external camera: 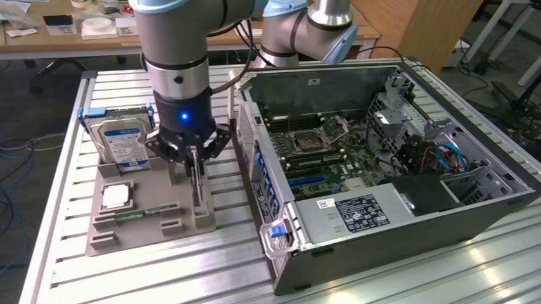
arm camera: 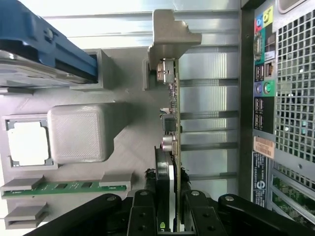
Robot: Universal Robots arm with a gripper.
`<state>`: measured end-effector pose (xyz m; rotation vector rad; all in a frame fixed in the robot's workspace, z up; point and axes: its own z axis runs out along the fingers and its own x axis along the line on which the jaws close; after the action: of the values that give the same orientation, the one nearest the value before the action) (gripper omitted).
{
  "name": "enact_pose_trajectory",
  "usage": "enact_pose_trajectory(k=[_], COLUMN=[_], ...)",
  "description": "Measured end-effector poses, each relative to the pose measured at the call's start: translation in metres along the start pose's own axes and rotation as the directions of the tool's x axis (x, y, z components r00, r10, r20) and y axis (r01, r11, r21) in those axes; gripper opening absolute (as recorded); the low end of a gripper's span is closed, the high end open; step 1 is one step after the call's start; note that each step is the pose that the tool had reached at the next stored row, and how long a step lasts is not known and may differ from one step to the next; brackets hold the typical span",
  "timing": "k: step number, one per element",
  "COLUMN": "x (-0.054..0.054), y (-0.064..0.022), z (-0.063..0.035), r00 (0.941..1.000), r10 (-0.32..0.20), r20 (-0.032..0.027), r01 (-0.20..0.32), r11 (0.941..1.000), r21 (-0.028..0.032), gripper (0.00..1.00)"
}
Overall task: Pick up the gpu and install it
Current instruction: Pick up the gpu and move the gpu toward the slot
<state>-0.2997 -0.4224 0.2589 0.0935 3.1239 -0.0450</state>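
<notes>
Claw (external camera: 194, 170) is hanging straight down over the grey tray (external camera: 144, 231). Its jaws are standing partly apart and clamping the gpu (external camera: 197, 190) between them.

In the wrist view the claw (arm camera: 172, 182) is showing black fingers (arm camera: 162, 191) pressing on both faces of the gpu (arm camera: 172, 108). The card is running edge-on away from them.

Gpu is standing upright on its long edge directly under the claw. It is sitting along the tray side nearest the case (external camera: 381, 247) and reaching down to the tray surface. The hard drive (external camera: 121, 142), the cpu (external camera: 116, 195) and the memory stick (external camera: 135, 215) are sitting on the tray's other side, apart from the card.

Hard to make out:
- In the exterior view the claw is covering the card's upper edge, so only a thin dark strip is showing.
- It is not clear whether the lower edge is seated in a tray slot or just clear of it.
- In the wrist view a grey piece (arm camera: 172, 34) is standing at the card's far end. It is not possible to tell whether it is the card's bracket or a tray post.
- The frame edge is cutting off the hard drive (arm camera: 34, 44) and the case's rear panel (arm camera: 290, 98).
</notes>
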Motion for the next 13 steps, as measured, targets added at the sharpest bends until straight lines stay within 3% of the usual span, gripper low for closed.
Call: enact_pose_trajectory(k=[13], x=[-0.001], y=[-0.0012], z=[-0.0415], r00=[1.0], r10=[0.0], r20=[-0.0001], r01=[0.0], r11=[1.0], r21=[0.0], gripper=[0.28])
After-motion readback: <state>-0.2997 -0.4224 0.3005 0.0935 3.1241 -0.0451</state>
